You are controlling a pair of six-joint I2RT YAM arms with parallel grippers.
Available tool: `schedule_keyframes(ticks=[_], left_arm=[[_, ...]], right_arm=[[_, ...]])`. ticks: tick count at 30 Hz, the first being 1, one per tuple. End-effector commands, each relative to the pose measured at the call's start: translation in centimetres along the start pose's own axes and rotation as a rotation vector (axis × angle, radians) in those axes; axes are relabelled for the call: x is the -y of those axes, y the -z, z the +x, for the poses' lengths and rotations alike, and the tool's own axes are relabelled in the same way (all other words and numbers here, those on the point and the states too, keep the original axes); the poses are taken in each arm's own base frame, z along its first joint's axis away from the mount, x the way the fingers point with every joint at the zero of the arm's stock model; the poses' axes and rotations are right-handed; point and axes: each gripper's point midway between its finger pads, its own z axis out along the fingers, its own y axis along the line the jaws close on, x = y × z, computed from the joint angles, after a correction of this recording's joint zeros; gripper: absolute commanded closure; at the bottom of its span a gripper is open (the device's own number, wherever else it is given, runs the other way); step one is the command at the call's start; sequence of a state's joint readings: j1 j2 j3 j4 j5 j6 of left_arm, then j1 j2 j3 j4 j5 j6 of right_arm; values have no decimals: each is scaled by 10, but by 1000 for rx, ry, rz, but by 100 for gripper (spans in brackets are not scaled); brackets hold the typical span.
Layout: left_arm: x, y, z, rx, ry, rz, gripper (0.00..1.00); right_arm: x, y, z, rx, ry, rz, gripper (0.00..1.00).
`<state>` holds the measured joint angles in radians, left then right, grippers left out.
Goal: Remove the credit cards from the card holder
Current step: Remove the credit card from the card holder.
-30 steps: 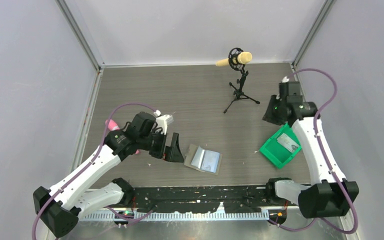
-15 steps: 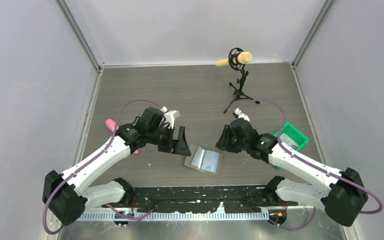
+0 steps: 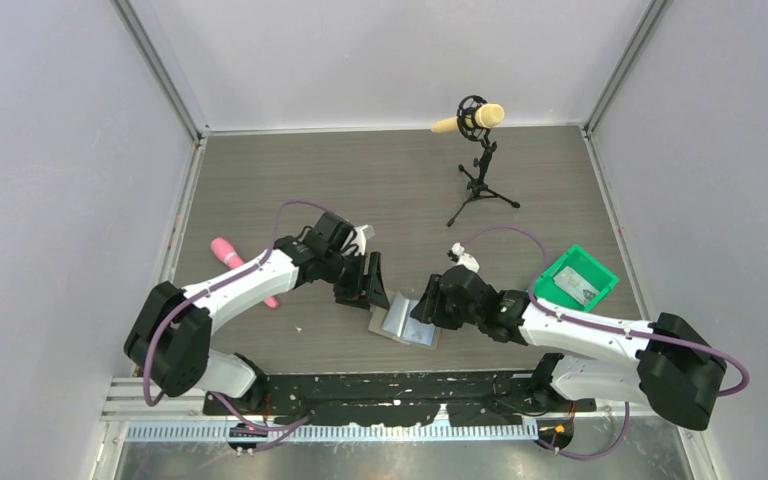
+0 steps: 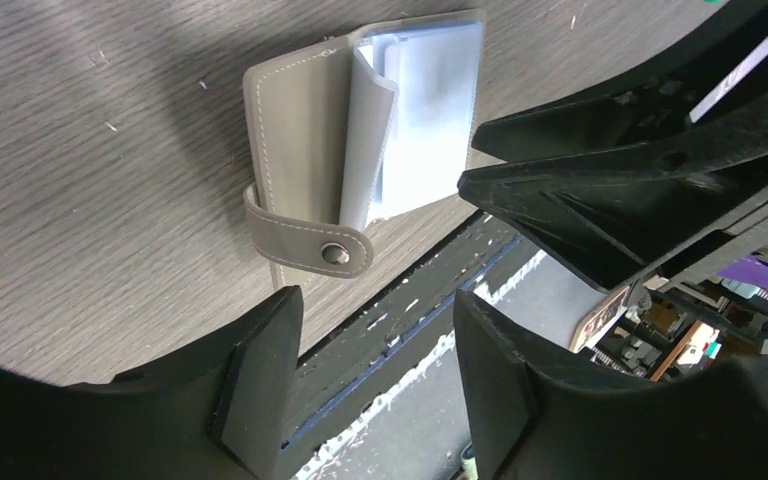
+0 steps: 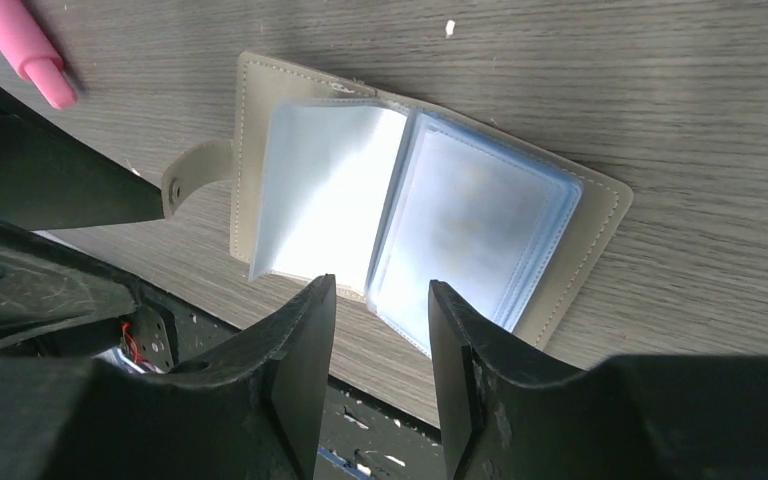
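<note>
The card holder [image 3: 406, 322] lies open on the table, grey-olive outside with pale blue clear pockets [image 5: 465, 225]; its snap strap [image 4: 310, 243] sticks out to one side. One pocket leaf [image 4: 365, 130] stands half lifted. My left gripper [image 3: 368, 285] hovers open just left of the holder [image 4: 360, 140], nothing between its fingers [image 4: 260, 385]. My right gripper [image 3: 427, 305] is open over the holder's right half, its fingertips [image 5: 305, 345] above the near edge of the holder [image 5: 410, 210]. A pale credit card [image 3: 573, 286] lies in the green bin. I cannot tell whether the pockets hold cards.
The green bin [image 3: 600, 272] sits at the right. A pink object [image 3: 228, 252] lies beneath the left arm and shows in the right wrist view [image 5: 35, 45]. A microphone on a small tripod [image 3: 477, 160] stands at the back. The black base rail [image 3: 400, 390] runs along the near edge.
The right arm swung from the green bin across to the card holder. The left arm moved right and nearer to the holder, and its jaws narrowed. The right jaws widened a little.
</note>
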<state>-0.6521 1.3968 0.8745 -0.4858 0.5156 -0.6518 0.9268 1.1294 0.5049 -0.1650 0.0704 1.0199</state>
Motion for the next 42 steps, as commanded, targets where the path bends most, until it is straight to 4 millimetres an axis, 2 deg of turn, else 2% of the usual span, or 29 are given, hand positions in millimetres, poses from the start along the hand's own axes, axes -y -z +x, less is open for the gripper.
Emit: schedule_keyframes(ticks=[1,10,13,23,42], left_arm=[[0,-4,-10,35,-14,9,44],[-22,-14,4,-7,-15,-42,50],[-23,-18,7,-13,-4,-25,60],[-24,-20,17,-16,22,2,100],[-25,-33,34,-26,67,31,100]], right_arm=[[-1,3,-12,77,-48,-3,54],[10,5,-11,86,-63,35,52],[12,5,-11,85,-64,52,52],[18,3,-11,79,-49,90,52],[13,-6,-10,78,-44,65,56]])
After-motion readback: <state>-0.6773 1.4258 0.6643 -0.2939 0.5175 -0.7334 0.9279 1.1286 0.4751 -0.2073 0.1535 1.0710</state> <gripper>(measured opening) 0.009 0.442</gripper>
